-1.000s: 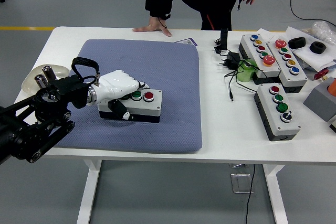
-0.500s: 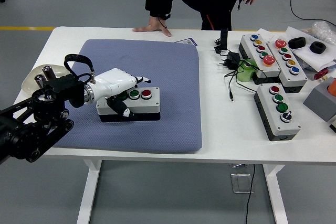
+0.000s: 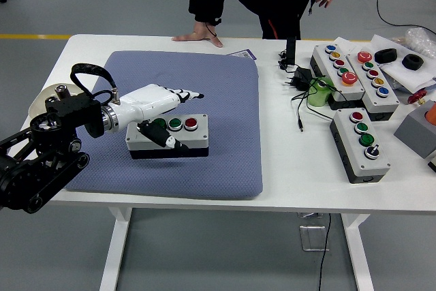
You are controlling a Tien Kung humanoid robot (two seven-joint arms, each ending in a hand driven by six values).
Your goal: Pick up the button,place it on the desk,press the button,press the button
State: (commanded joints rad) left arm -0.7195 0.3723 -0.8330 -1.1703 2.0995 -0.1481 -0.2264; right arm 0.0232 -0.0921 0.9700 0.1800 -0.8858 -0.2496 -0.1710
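A grey button box (image 3: 170, 135) with a green button (image 3: 175, 124) and a red button (image 3: 191, 124) lies on the blue-grey pad (image 3: 218, 107). My left hand (image 3: 167, 110), white with black joints, hovers over the box's left part. Its fingers are stretched out flat above the box's far edge and its thumb (image 3: 163, 140) hangs at the box's near side. It holds nothing. My right arm is out of view.
Three other button boxes (image 3: 361, 142) (image 3: 335, 67) (image 3: 373, 78) lie at the right, with a black adapter and cables (image 3: 300, 83) and a green cup (image 3: 318, 91). A person leans over the far edge, one hand (image 3: 197, 36) flat on the table. A pale bowl (image 3: 42, 103) sits at far left.
My left hand has let go of the button box, opened its fingers and drawn back to the left and up. The box shifted slightly left on the pad.
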